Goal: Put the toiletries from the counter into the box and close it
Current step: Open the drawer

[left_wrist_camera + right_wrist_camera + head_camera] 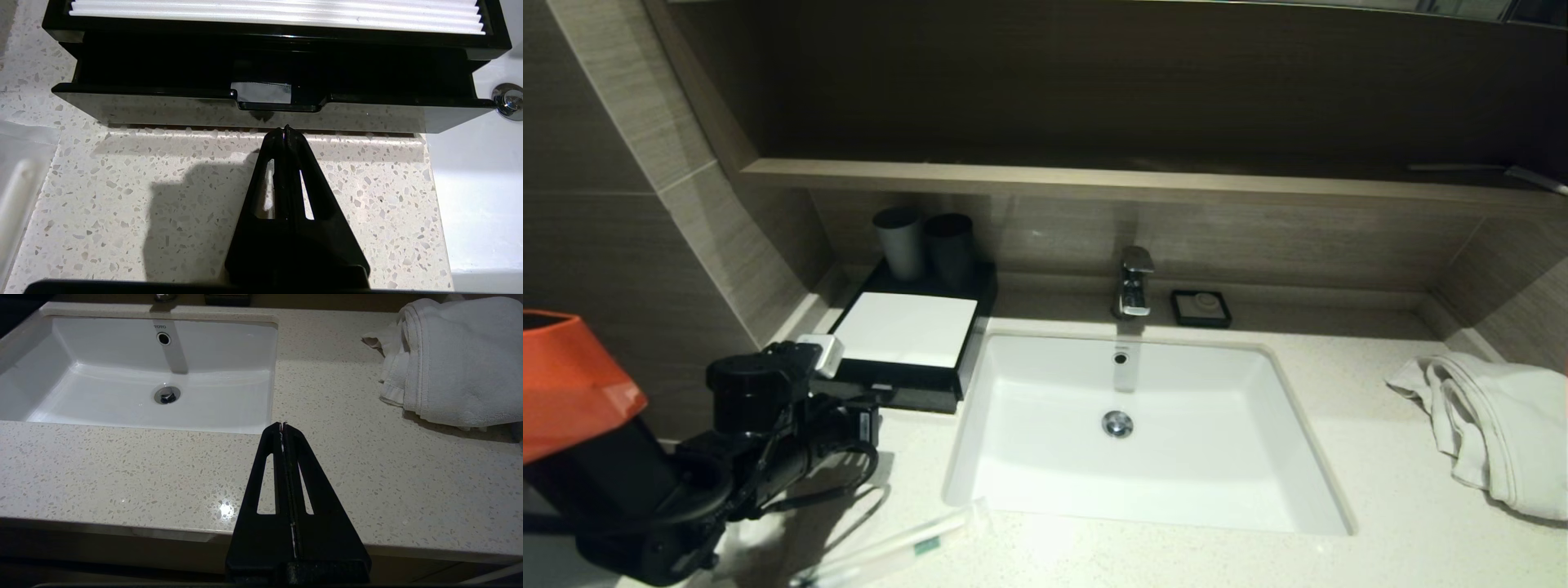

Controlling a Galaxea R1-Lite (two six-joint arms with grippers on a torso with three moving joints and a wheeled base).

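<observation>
A black box (pixel 968 351) with a white ribbed top stands on the counter left of the sink. Its drawer (pixel 163 111) is pulled out a little, and a silvery packet (pixel 261 93) shows behind the notch in the drawer front. My left gripper (pixel 285 130) is shut and empty, its tips just before the notch, over the counter; in the head view it (pixel 870 412) is at the box's front. A clear-wrapped toothbrush (pixel 894 549) lies at the counter's front left; clear wrapping (pixel 18 183) shows in the left wrist view. My right gripper (pixel 282 425) is shut and empty over the counter's front edge, right of the sink.
A white sink (pixel 1013 425) with a tap (pixel 1134 282) fills the middle. Two dark cups (pixel 923 241) stand on the back of the box. A black soap dish (pixel 1201 308) sits behind the sink. A white towel (pixel 1494 425) lies at the right.
</observation>
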